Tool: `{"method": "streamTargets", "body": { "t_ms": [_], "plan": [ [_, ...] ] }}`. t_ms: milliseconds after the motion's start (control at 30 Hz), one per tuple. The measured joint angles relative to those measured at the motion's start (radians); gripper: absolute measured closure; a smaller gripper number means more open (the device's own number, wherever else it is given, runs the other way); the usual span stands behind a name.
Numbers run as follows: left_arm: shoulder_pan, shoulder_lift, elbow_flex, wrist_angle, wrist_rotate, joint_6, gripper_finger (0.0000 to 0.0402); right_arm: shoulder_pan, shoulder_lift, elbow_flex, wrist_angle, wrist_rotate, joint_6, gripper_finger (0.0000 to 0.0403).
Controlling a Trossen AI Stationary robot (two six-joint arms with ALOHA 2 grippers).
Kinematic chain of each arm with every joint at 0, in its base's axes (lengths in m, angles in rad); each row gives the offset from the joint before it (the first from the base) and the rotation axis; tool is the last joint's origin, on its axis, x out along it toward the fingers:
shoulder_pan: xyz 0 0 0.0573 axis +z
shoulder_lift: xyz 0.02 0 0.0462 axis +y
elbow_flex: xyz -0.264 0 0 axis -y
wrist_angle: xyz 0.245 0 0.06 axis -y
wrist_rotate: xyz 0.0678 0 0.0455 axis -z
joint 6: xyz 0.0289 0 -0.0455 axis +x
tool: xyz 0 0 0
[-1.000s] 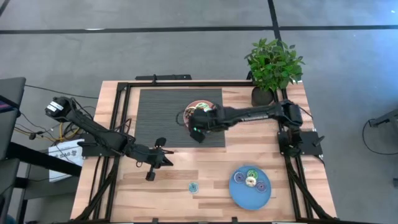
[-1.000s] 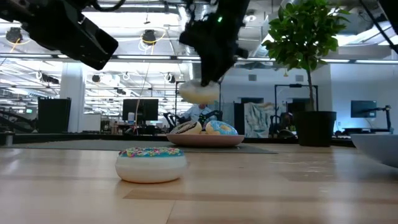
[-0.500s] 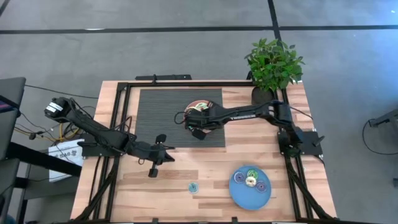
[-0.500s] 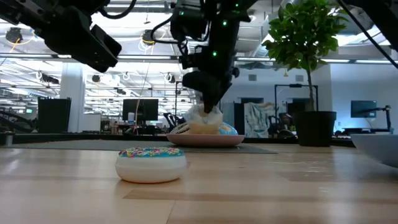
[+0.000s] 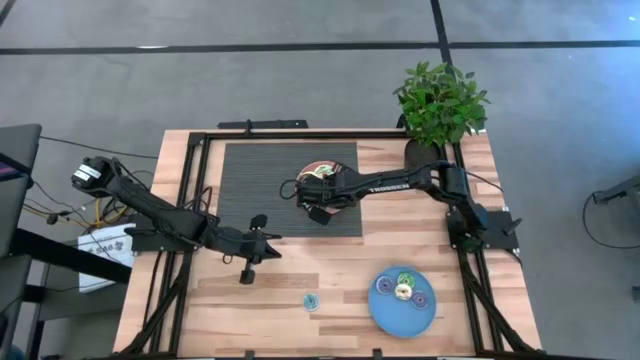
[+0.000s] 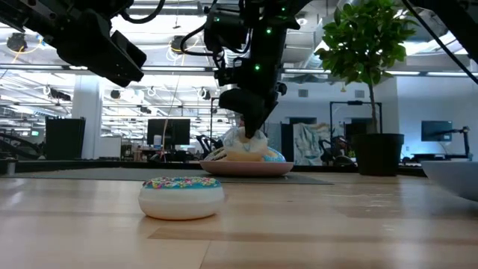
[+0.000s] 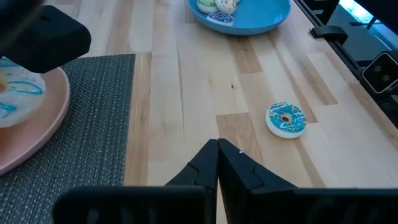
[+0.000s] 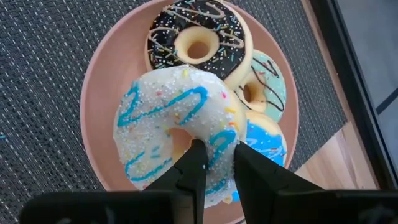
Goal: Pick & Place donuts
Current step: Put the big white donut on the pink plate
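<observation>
My right gripper (image 8: 214,163) is down over the pink plate (image 8: 102,81) on the dark ribbed mat (image 5: 255,180), its fingers (image 8: 194,167) narrowed onto the rim of the white donut with blue squiggles (image 8: 155,140), one finger through the hole and the other outside the ring, so I have that donut pinched. It lies tilted on top of the others on the plate: a chocolate-iced donut (image 8: 198,37) at the far side, a pale green one with dark stripes (image 8: 264,84) beside it, and a blue-iced one (image 8: 264,144) partly under the white one. My left gripper (image 7: 217,155) hangs above the bare wood of the table (image 7: 186,81) near the mat's edge, jaws fully closed on nothing. A small blue-iced sprinkled donut (image 7: 286,119) sits alone on the wood, well apart from both plates. The blue plate (image 5: 385,312) near the table's front right holds several small donuts (image 5: 403,288).
</observation>
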Motion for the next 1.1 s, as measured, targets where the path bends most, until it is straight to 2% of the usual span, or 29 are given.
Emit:
{"method": "streamTargets", "body": {
  "t_ms": [800,933,1100],
  "plan": [
    [0.000,0.000,0.000,0.004,0.027,-0.021,0.0401,0.001,0.000,0.000,0.000,-0.011,0.008,0.0336],
    [0.000,0.000,0.000,0.004,0.027,-0.021,0.0401,0.000,-0.001,0.000,-0.001,-0.051,0.008,0.0336],
    [0.000,0.000,0.000,0.004,0.027,-0.021,0.0401,0.000,-0.001,0.000,-0.012,-0.052,0.008,0.0336]
  ]
}}
